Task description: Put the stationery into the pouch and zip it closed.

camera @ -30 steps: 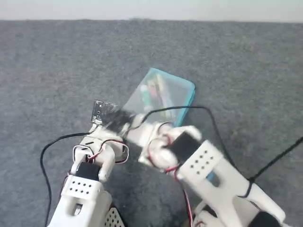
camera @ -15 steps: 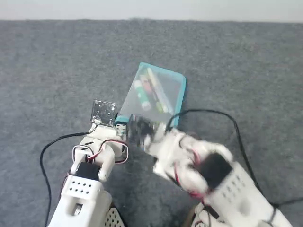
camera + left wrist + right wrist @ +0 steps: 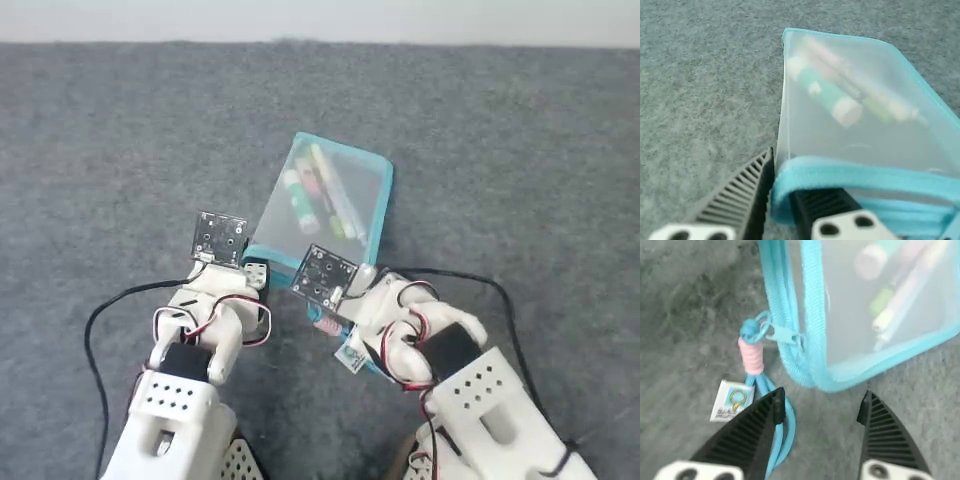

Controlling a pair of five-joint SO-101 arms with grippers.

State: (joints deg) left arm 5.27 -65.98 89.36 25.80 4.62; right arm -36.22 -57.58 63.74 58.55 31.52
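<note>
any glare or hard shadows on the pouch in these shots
High view: even light, no glare spot on the pouch and no hard shadows on the grey table. Left wrist view: the pouch's clear face looks milky, yet the stationery shows through it. Right wrist view: only a soft shadow along the pouch edge near the zipper pull, no hot spots.

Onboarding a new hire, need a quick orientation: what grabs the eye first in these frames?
The translucent, teal-edged pouch lies in the middle of the grey table, with coloured stationery inside. The left pincer is clamped on its near corner. The right pincer stands open over the zipper pull with its pink bead.
</note>
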